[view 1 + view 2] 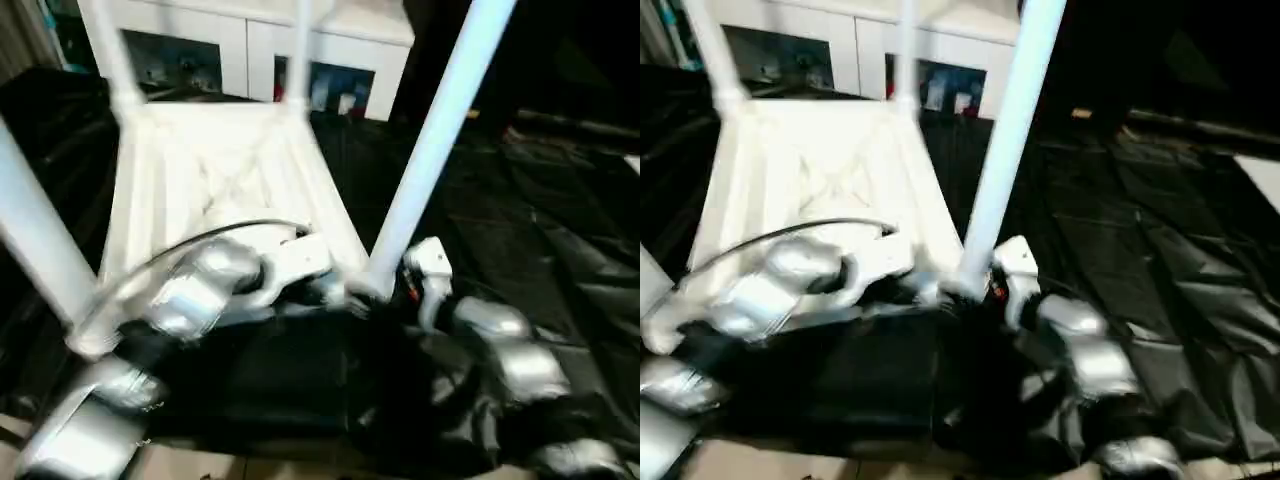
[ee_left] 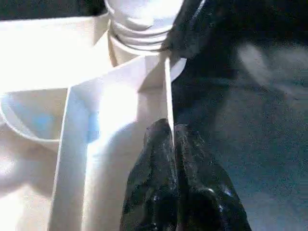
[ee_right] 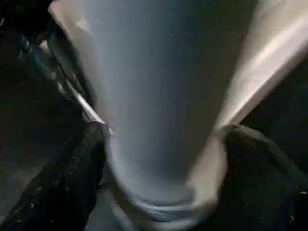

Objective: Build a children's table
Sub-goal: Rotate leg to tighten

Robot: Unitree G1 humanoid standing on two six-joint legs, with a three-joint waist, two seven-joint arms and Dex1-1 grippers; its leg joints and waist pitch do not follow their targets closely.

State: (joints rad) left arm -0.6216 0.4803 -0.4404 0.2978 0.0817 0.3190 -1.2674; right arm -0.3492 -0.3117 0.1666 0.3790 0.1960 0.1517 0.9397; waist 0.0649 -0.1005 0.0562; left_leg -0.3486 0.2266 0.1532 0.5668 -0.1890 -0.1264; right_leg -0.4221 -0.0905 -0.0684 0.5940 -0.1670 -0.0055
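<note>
Apparently we are close to the end. The top (image 1: 215, 175) lies upside down on the black sheet (image 1: 540, 230) that covers the floor, ribbed underside facing up, and a leg stands in each of the four corner sockets: the near right leg (image 1: 435, 140), the near left leg (image 1: 35, 240), and two far legs (image 1: 110, 50) rising in front of the cabinet (image 1: 250, 45).

Our left hand (image 2: 172, 144) is clenched on the thin side wall of the top, just beside the near right socket (image 2: 142, 43), where the leg's ridged end sits in the collar. It steadies the top from that edge.

Our right hand (image 3: 161, 159) is at the foot of the near right leg, one finger (image 3: 77, 168) on each side of the tube. The fingers stand close against the leg, yet we cannot tell whether they are pressing on it or standing free.

What is done, as we judge it: all four legs are placed. What is left: making sure this last leg is seated fully in its socket, which we cannot confirm from here, then taking both hands away and turning the table onto its feet.
</note>
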